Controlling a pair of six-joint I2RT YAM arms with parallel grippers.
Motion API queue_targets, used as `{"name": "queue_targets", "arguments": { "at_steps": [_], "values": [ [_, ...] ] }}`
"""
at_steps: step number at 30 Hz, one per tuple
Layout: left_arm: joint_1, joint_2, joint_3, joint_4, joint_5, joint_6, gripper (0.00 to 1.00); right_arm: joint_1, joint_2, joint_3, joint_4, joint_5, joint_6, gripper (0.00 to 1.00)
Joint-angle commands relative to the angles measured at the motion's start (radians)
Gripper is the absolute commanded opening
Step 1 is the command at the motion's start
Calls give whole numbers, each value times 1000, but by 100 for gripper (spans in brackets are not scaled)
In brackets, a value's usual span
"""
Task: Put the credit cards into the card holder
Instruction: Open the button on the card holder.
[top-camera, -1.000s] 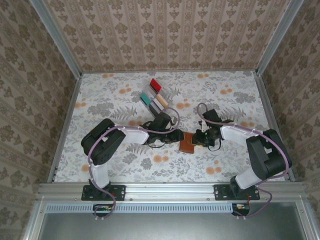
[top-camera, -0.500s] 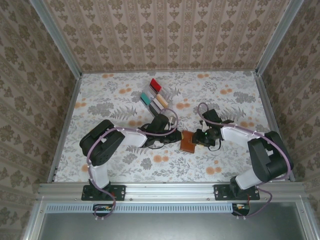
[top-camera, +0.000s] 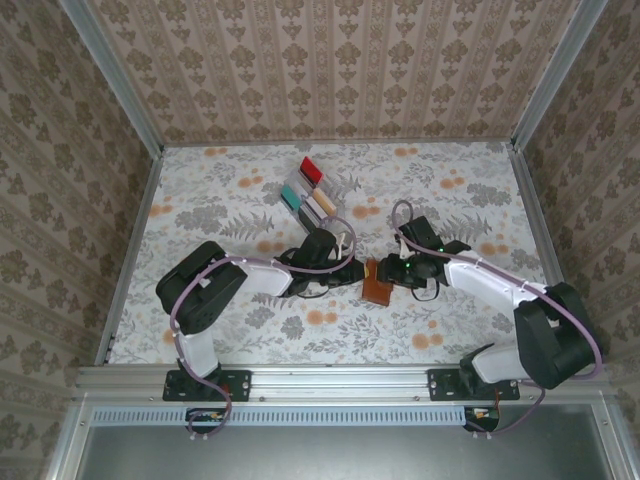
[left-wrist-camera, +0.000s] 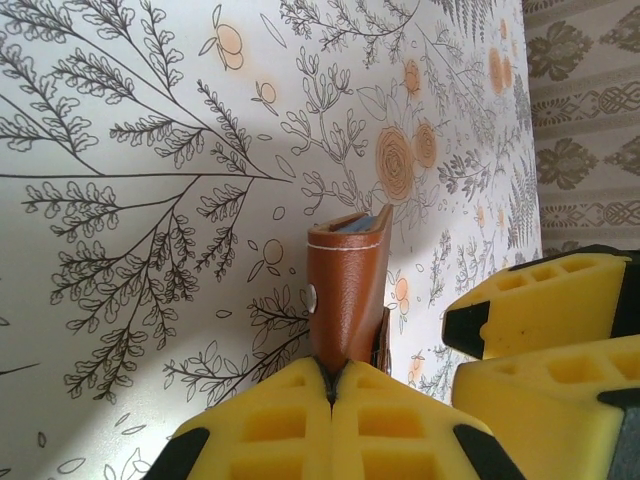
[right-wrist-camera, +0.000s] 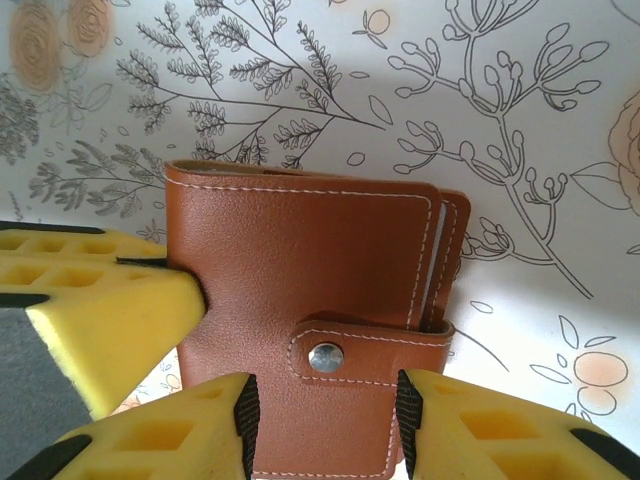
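The card holder (top-camera: 378, 287) is a brown leather wallet held closed just above the flowered table, its clasp tab (right-wrist-camera: 368, 352) snapped shut. My left gripper (left-wrist-camera: 335, 372) is shut on the wallet's near edge (left-wrist-camera: 348, 290); from above it sits at the wallet's left side (top-camera: 357, 272). My right gripper (right-wrist-camera: 322, 398) stands open just above the wallet, its fingertips on either side of the clasp tab; from above it is at the wallet's right side (top-camera: 394, 271). A thin grey-blue edge (left-wrist-camera: 358, 226) shows between the covers; I cannot tell if it is a card. The credit cards are in the clear rack at the back centre.
A clear slotted rack (top-camera: 308, 188) with coloured cards lies at the back centre. Patterned walls and metal rails (top-camera: 130, 250) fence the table. The two grippers' yellow fingers (left-wrist-camera: 555, 320) are very close together at the wallet.
My left gripper has closed onto the wallet's edge. My right gripper has opened wider and shifted slightly left over the wallet. The wallet has barely moved.
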Motion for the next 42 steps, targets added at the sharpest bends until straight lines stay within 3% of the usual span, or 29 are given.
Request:
{"name": "queue_targets", "arguments": {
  "at_steps": [1, 6, 10, 15, 19, 24, 32, 42],
  "values": [
    [-5, -42, -13, 35, 12, -4, 0, 34, 64, 52, -66, 73, 11, 44],
    [-7, -51, -26, 44, 7, -10, 0, 71, 111, 65, -37, 58, 19, 48],
    [-6, -50, -27, 51, 9, -11, 0, 86, 171, 77, -74, 157, 37, 46],
    [0, -61, -49, 48, -6, -18, 0, 91, 202, 75, -146, 303, 46, 28],
    [14, -72, -90, 44, -23, -16, 0, 85, 158, 61, -156, 322, 35, 14],
    [36, -75, -142, 67, -14, -18, 0, 63, 132, 58, -165, 311, 22, 8],
    [39, -97, -156, 26, -1, 11, 0, 45, 156, 27, -157, 280, -9, 17],
    [42, -119, -158, -29, -25, 28, 0, 45, 219, 90, -243, 349, 19, 27]
  ]
}}
